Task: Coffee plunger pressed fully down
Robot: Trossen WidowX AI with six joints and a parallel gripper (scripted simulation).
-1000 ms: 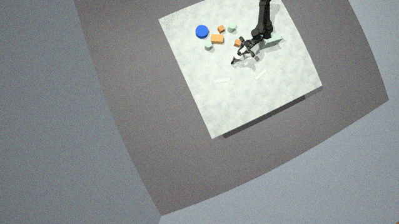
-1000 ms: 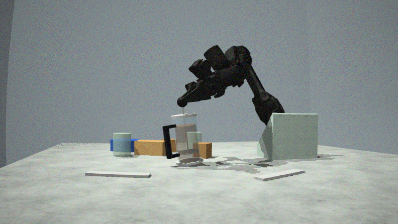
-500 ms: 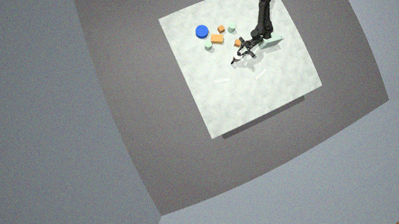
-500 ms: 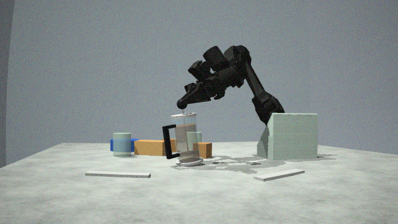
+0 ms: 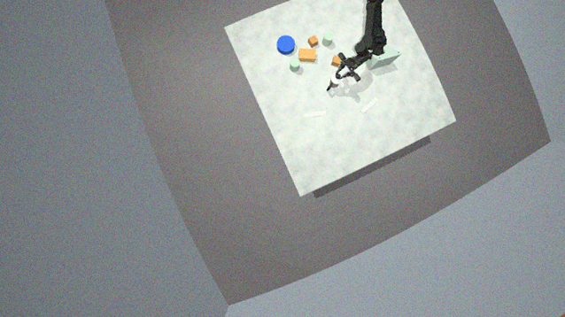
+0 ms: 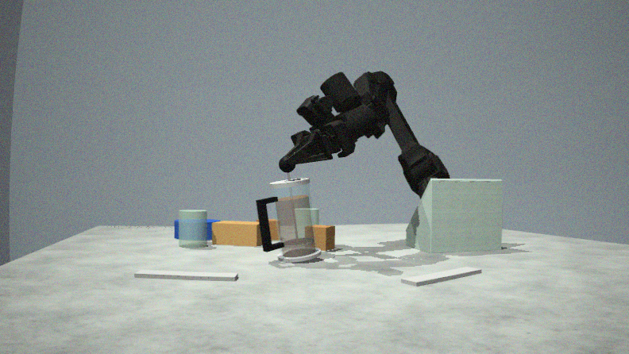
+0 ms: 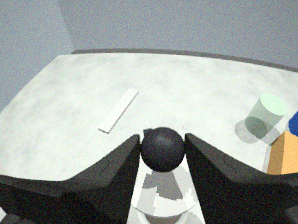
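- Your black claw was closed partway on the dark round plunger knob, gripping it from both sides.
- The clear glass coffee press with the black handle stood at centre frame on the pale marbled desk; its knob sat just above the lid.
- Any sideways drift in the last stretch could have tipped or slid the press.
- Opening before bottoming out would have left the plunger high.

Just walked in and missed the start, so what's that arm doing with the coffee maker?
The arm's gripper is shut on the round black knob of the plunger and is pushing it into the glass coffee press. Only a short bit of rod shows above the lid, so the plunger is nearly down. The press leans to the left on the table, and the knob is not yet released.
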